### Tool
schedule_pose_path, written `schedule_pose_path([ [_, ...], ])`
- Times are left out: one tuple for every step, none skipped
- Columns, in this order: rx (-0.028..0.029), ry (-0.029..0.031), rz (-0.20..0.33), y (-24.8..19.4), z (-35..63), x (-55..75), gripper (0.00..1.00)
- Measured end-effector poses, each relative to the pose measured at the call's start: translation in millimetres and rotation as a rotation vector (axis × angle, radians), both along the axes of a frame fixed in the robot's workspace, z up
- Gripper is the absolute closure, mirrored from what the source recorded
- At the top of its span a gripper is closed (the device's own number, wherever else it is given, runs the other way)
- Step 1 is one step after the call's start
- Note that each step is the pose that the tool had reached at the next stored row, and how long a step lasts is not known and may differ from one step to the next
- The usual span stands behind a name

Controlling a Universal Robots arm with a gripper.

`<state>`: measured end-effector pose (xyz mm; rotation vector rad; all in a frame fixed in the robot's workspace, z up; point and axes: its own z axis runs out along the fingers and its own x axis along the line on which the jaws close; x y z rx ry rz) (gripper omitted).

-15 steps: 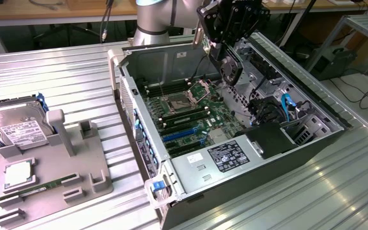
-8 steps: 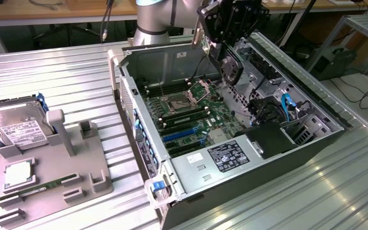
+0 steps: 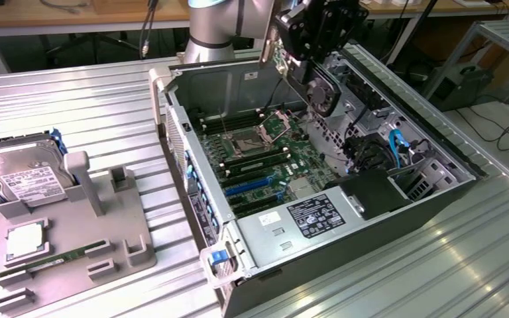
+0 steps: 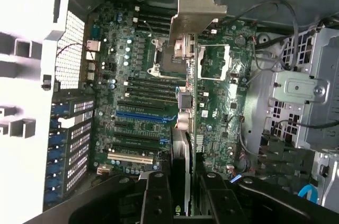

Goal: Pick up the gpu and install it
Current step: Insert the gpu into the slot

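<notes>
One step looks finished and the second is in hand: the gripper point(image 3: 323, 40) is clamped on the gpu point(image 3: 318, 89), which hangs above the open computer case point(image 3: 177, 99), clear of the motherboard point(image 3: 264, 159). In the wrist view the card runs edge-on out from between the fingers point(image 4: 156, 197), with its silver bracket point(image 4: 197, 9) at the far end. Seating it would seem to call for lining the card's lower edge up with a blue expansion slot point(image 4: 143, 114), the bracket meeting the case's rear openings, then a straight, even press.
</notes>
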<state>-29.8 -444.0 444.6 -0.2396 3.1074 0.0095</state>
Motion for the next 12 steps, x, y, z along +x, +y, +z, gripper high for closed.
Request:
schedule_pose_path([
  [0.0,0.0,0.028,0.0,0.0,0.0,0.73],
  [0.0,0.0,0.068,0.0,0.0,0.0,0.73],
  [0.0,0.0,0.087,0.0,0.0,0.0,0.73],
  [0.0,0.0,0.106,0.0,0.0,0.0,0.73],
  [-0.0001,0.0001,0.127,0.0,0.0,0.0,0.73],
  [0.0,-0.0001,0.146,0.0,0.0,0.0,0.73],
  [0.0,0.0,0.177,0.0,0.0,0.0,0.73],
  [0.0,0.0,0.212,0.0,0.0,0.0,0.73],
  [0.0,0.0,0.235,0.0,0.0,0.0,0.73],
  [0.0,0.0,0.263,0.0,0.0,0.0,0.73],
  [0.0,0.0,0.289,0.0,0.0,0.0,0.73],
  [0.0,0.0,0.308,0.0,0.0,0.0,0.73],
])
